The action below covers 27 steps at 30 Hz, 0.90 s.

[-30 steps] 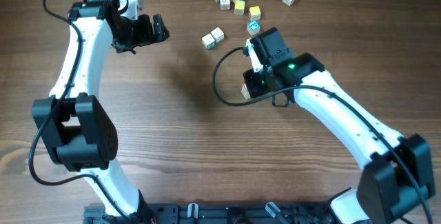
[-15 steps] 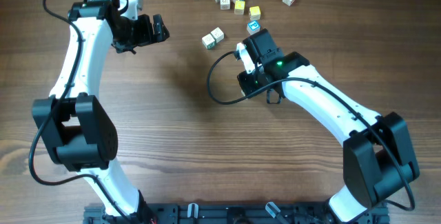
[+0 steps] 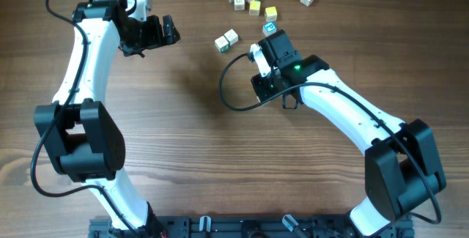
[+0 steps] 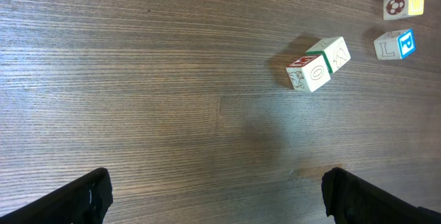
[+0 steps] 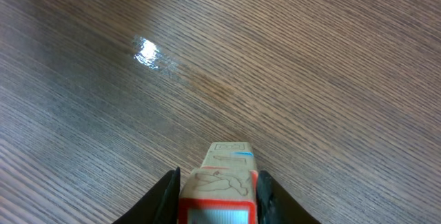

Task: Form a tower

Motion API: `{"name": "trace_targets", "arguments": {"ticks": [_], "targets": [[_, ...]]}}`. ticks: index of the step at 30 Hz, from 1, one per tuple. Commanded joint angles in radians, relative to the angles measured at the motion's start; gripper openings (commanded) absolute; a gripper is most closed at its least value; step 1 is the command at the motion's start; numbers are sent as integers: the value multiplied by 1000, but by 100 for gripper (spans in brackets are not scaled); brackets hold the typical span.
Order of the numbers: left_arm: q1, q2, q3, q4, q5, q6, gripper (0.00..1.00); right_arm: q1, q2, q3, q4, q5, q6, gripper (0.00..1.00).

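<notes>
The tower (image 5: pixel 229 154) shows in the right wrist view as two pale wooden cubes, a blue-marked one below and a red-bordered cube (image 5: pixel 219 182) on top. My right gripper (image 5: pixel 219 191) has a black finger pressed against each side of the red-bordered cube. From overhead the right gripper (image 3: pixel 264 83) sits right of the table's centre and hides the stack. Far left, my left gripper (image 3: pixel 157 33) hangs wide open over bare wood. Its fingers (image 4: pixel 89 196) hold nothing.
Two loose cubes (image 3: pixel 226 40) lie touching just left of the right gripper, and a blue-lettered cube (image 3: pixel 270 28) lies behind it. Several more cubes (image 3: pixel 253 0) are scattered along the far edge. The left wrist view shows the touching pair (image 4: pixel 318 63).
The right gripper shifted a little left and toward the far side with its cube, then stayed put over the last half second. The left arm has not moved.
</notes>
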Motion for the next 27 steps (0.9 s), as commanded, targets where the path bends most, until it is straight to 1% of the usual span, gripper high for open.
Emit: {"name": "trace_targets", "arguments": {"ticks": [1,3,6,7,9,12,13,15,18,20,23,24,25,26,27], "targets": [[-2,7,-1,1,1,19,100,3,14,-6,5,-5,-13,38],[-2,7,-1,1,1,19,100,3,19,-6,6,-5,-13,39],[-2,7,-1,1,1,20,100,3,27,-6,6,-5,-12,47],[-2,7,-1,1,1,20,100,3,27,-6,11,-5,-13,52],[-2,7,-1,1,1,19,100,3,25,8,4,-5,-12,71],[-2,7,-1,1,1,20,100,3,24,134,-102,-5,-9,94],[-2,7,-1,1,1,20,100,3,24,187,-149,-7,-3,100],[-2,7,-1,1,1,20,100,3,24,261,-228,-13,-16,100],[-2,7,-1,1,1,20,100,3,25,276,-258,-13,-16,100],[-2,7,-1,1,1,20,100,3,25,309,-354,-14,-13,100],[-2,7,-1,1,1,20,100,2,26,471,-456,-14,-9,100],[-2,7,-1,1,1,19,100,2,26,525,-469,-24,-6,100],[-2,7,-1,1,1,20,100,-5,27,595,-421,-24,18,100],[-2,7,-1,1,1,19,100,-8,27,596,-399,-24,23,100],[-2,7,-1,1,1,20,100,-27,38,595,-356,-10,73,100]]}}
